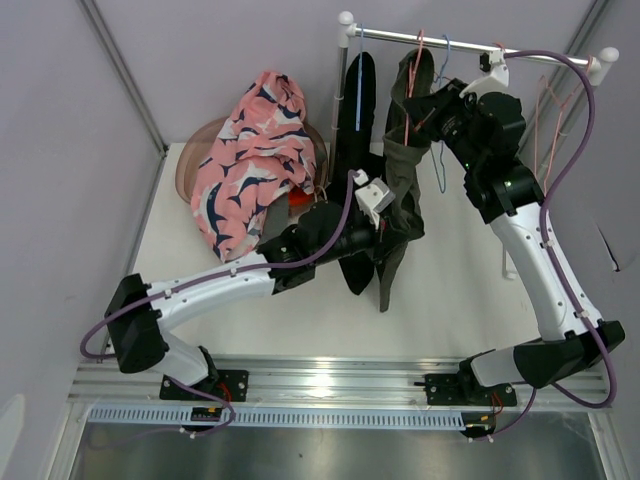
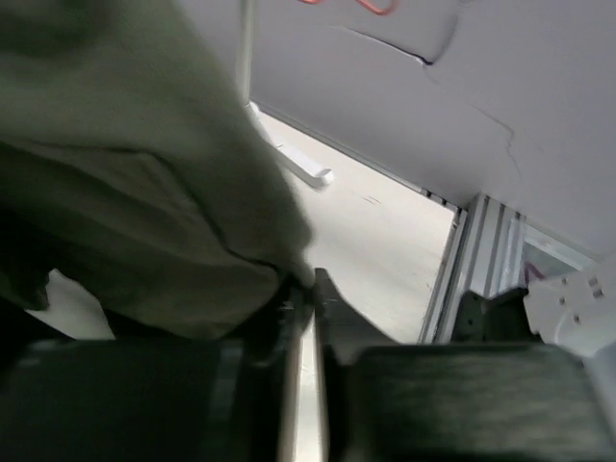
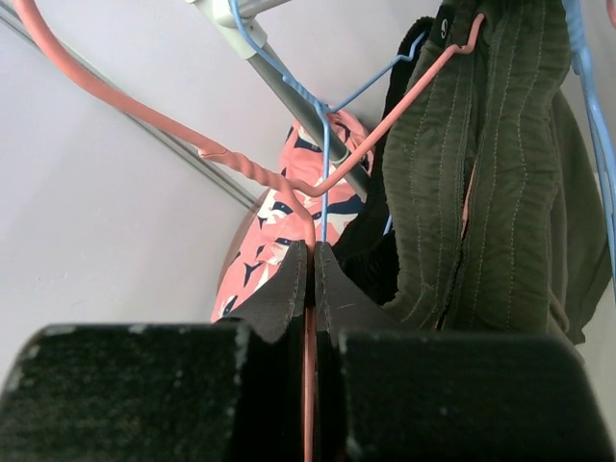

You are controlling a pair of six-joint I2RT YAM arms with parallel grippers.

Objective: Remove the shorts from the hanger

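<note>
Olive shorts (image 1: pixel 405 170) hang on a pink wire hanger (image 1: pixel 418 50) from the rack rod (image 1: pixel 470 45). Black shorts (image 1: pixel 357 100) hang beside them on a blue hanger. My right gripper (image 1: pixel 432 105) is shut on the pink hanger's wire (image 3: pixel 310 318), with the olive shorts (image 3: pixel 481 173) just beside it. My left gripper (image 1: pixel 385 225) is shut on the olive shorts' lower edge (image 2: pixel 125 192), the cloth pinched at the fingertips (image 2: pixel 332 294). Pink patterned shorts (image 1: pixel 255 155) lie heaped in a brown bowl (image 1: pixel 190 160); an orange bit (image 1: pixel 300 200) shows under them.
An empty blue hanger (image 1: pixel 445 60) hangs on the rod next to my right gripper. Empty pink hangers (image 1: pixel 550 110) hang at the rack's right end. The rack's upright (image 1: pixel 335 90) stands just right of the bowl. Walls close in on both sides.
</note>
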